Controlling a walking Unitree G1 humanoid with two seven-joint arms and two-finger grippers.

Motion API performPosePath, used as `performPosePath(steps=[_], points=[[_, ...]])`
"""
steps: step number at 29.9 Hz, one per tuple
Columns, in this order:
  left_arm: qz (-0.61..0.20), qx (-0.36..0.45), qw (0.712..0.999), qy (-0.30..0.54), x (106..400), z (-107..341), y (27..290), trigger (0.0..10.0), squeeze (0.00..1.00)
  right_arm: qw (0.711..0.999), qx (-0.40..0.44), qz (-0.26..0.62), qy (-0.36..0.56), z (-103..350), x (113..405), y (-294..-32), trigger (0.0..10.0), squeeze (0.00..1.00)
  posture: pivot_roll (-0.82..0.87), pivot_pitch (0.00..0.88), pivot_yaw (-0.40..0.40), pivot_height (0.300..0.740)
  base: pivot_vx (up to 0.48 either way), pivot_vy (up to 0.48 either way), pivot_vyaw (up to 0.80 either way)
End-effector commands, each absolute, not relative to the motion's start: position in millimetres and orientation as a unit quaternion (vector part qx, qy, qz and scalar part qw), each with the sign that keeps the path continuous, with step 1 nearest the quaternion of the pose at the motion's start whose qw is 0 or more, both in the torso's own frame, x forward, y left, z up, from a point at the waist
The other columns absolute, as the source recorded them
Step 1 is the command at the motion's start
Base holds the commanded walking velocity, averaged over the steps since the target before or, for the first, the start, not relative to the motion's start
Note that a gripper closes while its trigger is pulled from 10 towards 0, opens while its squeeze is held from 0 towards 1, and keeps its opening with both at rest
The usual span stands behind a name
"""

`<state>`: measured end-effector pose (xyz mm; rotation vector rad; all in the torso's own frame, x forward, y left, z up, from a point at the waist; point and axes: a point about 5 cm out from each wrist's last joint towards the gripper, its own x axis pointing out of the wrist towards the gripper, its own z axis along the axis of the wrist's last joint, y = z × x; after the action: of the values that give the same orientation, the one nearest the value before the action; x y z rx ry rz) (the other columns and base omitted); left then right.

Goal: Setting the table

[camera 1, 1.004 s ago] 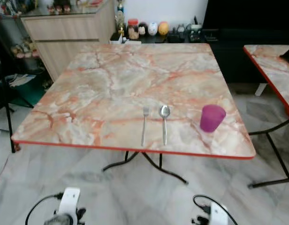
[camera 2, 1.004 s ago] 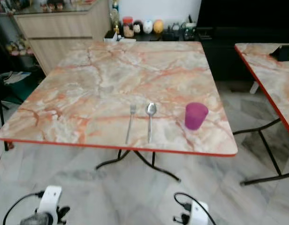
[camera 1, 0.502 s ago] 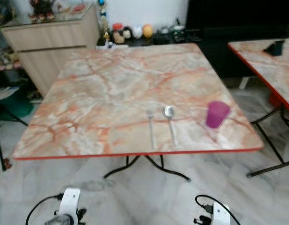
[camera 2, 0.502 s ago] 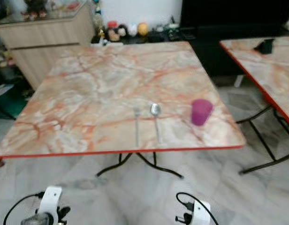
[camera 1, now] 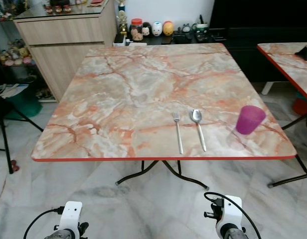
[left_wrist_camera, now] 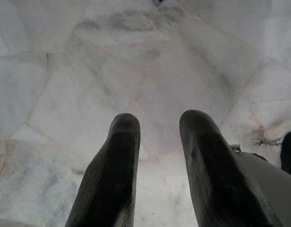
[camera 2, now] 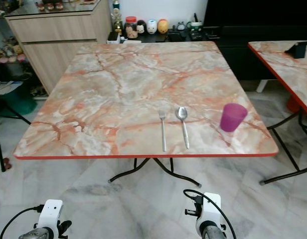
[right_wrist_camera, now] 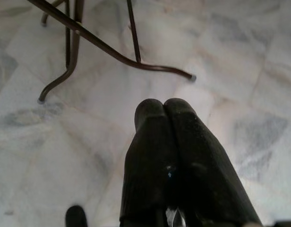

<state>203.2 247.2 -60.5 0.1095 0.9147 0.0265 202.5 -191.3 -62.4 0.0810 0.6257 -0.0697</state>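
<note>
A marble-patterned table point(camera 1: 133, 89) with a red edge stands in front of me. Near its front edge lie a fork point(camera 1: 178, 131) and a spoon point(camera 1: 198, 128) side by side, handles toward me. A purple cup point(camera 1: 249, 120) stands upright to their right, near the front right corner. Both arms hang low by the floor. My left gripper point(left_wrist_camera: 157, 123) is open over the marble floor, with nothing between its fingers. My right gripper point(right_wrist_camera: 163, 108) is shut and empty, pointing at the floor near the table's black legs point(right_wrist_camera: 89, 42).
A second marble table point(camera 1: 288, 62) stands to the right, with a gap between the two. A wooden sideboard point(camera 1: 69, 35) is at the back left; a low dark shelf with jars and figurines point(camera 1: 158, 29) runs behind the table. A black stand leg point(camera 1: 6, 139) is at the left.
The whole picture has shifted and sharpened as the camera moved. Fork, spoon and cup lie in the same places on the table. Both arms still hang low.
</note>
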Motion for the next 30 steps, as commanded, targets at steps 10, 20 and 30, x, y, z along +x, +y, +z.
performPosePath(steps=[10, 20, 30], points=[[0.024, 0.047, 0.895, 0.442, 201, -61, 249, 10.0, 0.00, 0.982, 0.005, -0.044, 0.182, -39, 177, -191, 10.0, 0.00, -0.06, 0.000, 0.019, 0.736, 0.000, 0.000, 0.00], [0.029, 0.044, 0.898, 0.436, 203, -61, 247, 10.0, 0.00, 0.996, -0.026, -0.046, 0.072, 20, 196, -191, 10.0, 0.00, -0.08, 0.000, 0.015, 0.736, 0.000, 0.000, 0.00], [0.034, 0.040, 0.901, 0.431, 205, -60, 246, 10.0, 0.00, 0.999, -0.029, -0.036, 0.002, 72, 271, -183, 10.0, 0.00, -0.10, 0.000, 0.040, 0.736, 0.000, 0.000, 0.00]])
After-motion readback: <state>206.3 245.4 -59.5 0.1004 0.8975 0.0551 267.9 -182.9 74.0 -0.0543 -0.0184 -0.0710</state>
